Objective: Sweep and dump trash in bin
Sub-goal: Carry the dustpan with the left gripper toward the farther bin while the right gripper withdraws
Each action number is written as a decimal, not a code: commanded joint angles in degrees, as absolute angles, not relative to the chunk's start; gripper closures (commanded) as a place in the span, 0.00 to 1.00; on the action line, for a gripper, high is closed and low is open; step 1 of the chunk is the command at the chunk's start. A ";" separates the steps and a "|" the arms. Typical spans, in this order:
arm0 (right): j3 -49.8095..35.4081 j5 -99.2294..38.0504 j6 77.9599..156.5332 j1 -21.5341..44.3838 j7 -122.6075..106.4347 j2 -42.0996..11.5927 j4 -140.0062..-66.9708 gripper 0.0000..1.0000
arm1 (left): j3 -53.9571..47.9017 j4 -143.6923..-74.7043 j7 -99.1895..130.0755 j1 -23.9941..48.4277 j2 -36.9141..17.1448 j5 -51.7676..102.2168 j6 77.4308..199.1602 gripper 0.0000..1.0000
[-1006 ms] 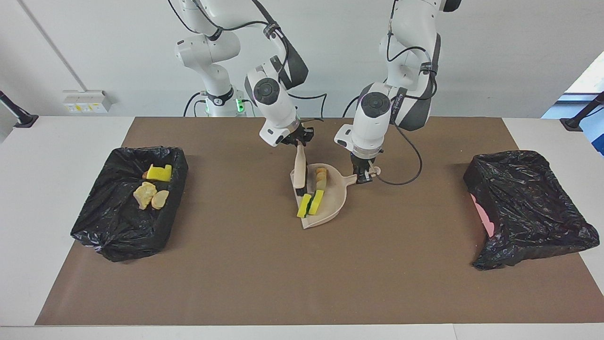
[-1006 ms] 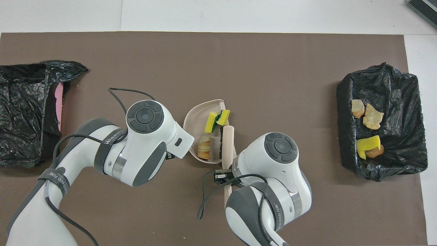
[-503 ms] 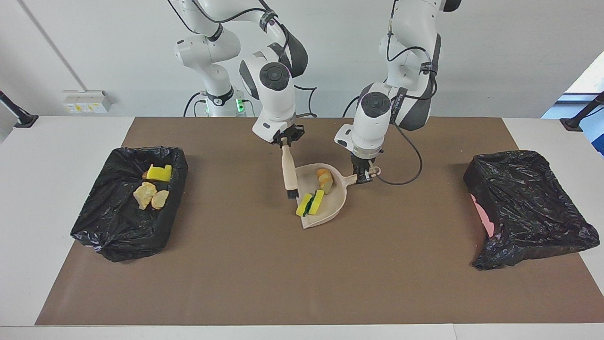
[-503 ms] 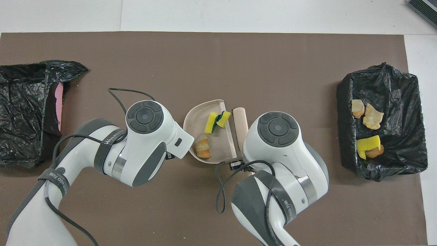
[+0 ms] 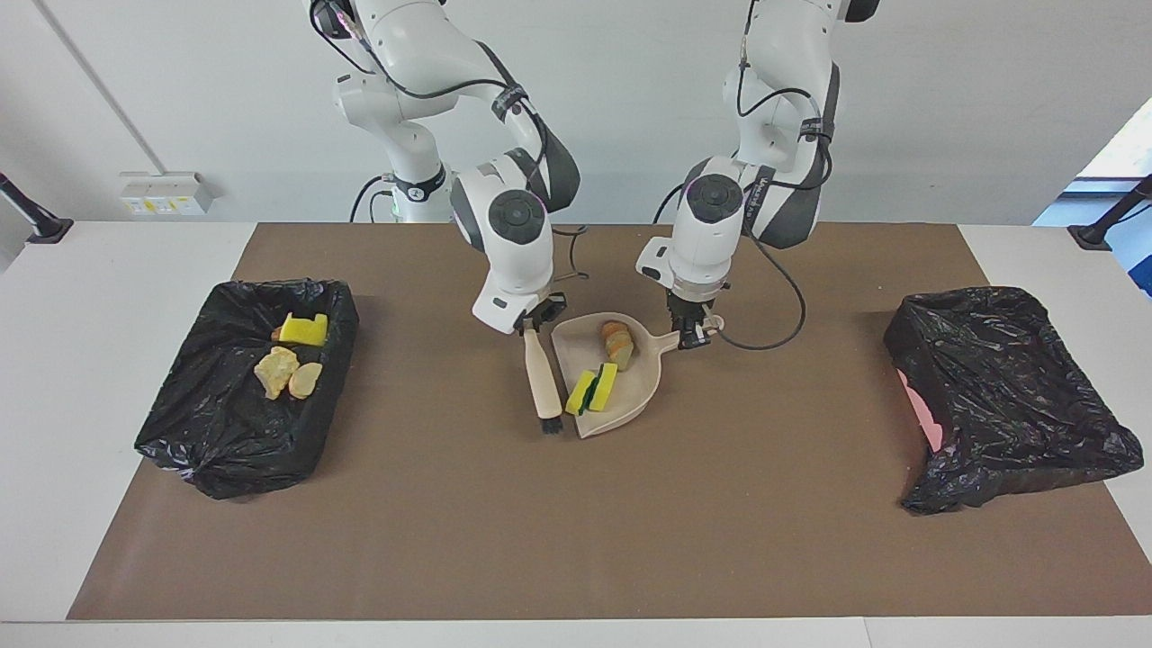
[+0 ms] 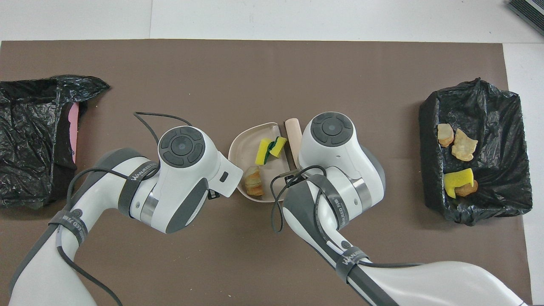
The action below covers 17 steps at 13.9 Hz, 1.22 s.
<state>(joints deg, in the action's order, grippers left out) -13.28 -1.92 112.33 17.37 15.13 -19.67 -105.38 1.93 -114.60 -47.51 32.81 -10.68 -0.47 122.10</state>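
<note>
Facing view: the beige plastic dustpan (image 5: 612, 378) sits mid-tabletop on the brown mat (image 5: 576, 540) with three bits of trash in it, two yellow sponge chunks with green backing (image 5: 594, 388) near its open lip and an orange-brown bread-like lump (image 5: 617, 342) nearer its handle. The left pincer (image 5: 691, 337) is clamped on that handle. The right pincer (image 5: 533, 322) is shut on the beige brush with black bristles (image 5: 542, 382), which hangs just beside the pan's open edge, bristles low to the mat.

Four more pieces already lie in the black-bagged bin (image 5: 180, 432) at the right arm's end of the tabletop: another yellow sponge (image 5: 304, 330) and pale tan crumbly lumps (image 5: 277, 371). I see no loose trash left on the mat (so the sweeping looks finished to me). What remains, by my reckoning, is lifting the pan and tipping its load into a bin.

A second black-bagged bin (image 5: 999, 396), with a patch of pink showing at its side, stands at the left arm's end. The brush and the right arm stand between the pan and the part-filled bin, so they would need to clear off first.
</note>
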 commanded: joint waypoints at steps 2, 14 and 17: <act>-13.89 -12.18 110.13 18.45 15.73 -18.55 -105.82 1.00 | 2.29 -116.98 -45.88 33.05 -9.23 -0.97 123.40 1.00; -13.71 -12.30 96.81 23.63 38.15 12.97 -127.38 1.00 | 2.55 -116.28 -49.31 31.73 -6.17 -0.97 119.46 1.00; -13.80 -18.62 100.00 28.71 35.42 13.62 -134.36 1.00 | 2.72 -116.28 -51.40 27.53 -1.77 -1.05 115.76 1.00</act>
<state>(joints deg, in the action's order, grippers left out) -14.19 -15.56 95.77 26.23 37.57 10.98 -127.54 2.82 -114.58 -48.84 30.55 -6.86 -0.50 118.27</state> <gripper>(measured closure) 0.744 0.683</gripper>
